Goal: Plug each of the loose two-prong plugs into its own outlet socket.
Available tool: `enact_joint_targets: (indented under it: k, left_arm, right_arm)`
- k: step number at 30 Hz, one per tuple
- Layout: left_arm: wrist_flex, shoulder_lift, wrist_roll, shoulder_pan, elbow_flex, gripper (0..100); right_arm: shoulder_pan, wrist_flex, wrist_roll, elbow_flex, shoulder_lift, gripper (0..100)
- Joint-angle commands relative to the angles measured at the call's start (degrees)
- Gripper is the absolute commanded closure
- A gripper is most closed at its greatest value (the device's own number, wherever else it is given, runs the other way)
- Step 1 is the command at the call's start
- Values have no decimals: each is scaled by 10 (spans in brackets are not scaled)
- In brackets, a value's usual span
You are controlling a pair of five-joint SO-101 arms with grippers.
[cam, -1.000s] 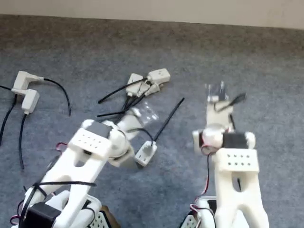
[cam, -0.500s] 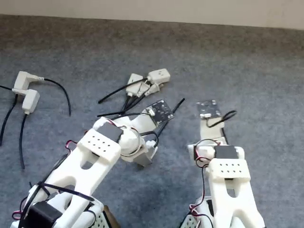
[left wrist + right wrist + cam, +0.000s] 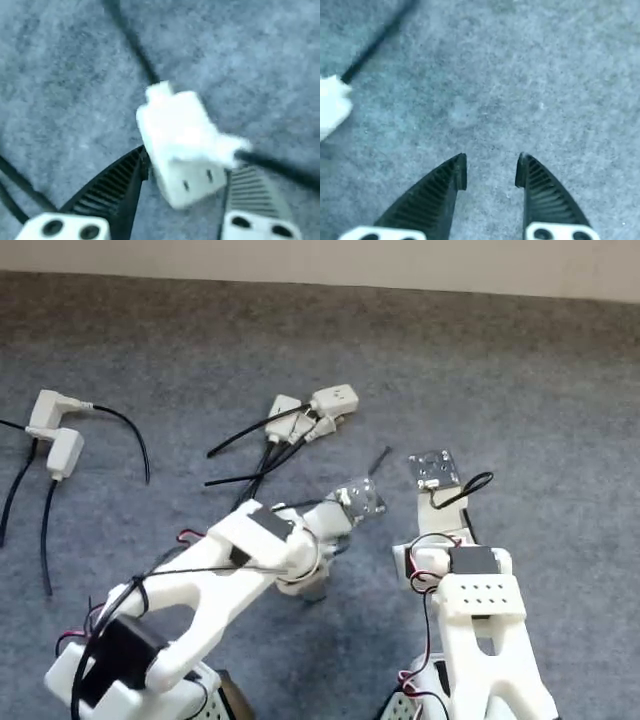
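Presently, the left gripper (image 3: 186,167) is closing on a white socket block (image 3: 177,132), its cord trailing, above the grey carpet (image 3: 60,75). The right gripper (image 3: 491,172) stands narrowly parted with nothing between its fingers. Since a second ago the left arm has stretched forward toward the right gripper. Bare carpet lies beyond the right gripper.

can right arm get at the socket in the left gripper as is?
Probably, partly. The right gripper is open and empty, and the socket sits close beside it. But the left gripper is closing on two of its sides, leaving little to grab.
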Motion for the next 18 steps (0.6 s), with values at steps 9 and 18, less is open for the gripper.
enact_joint_targets:
  k: [9,18]
  left_arm:
    - [230,1,0,-80,-274,936]
    - [258,65,-86,-437,-509,934]
  right_arm:
    - [-7,-12,4,15,-15,837]
    - [-7,-12,-19,16,-15,837]
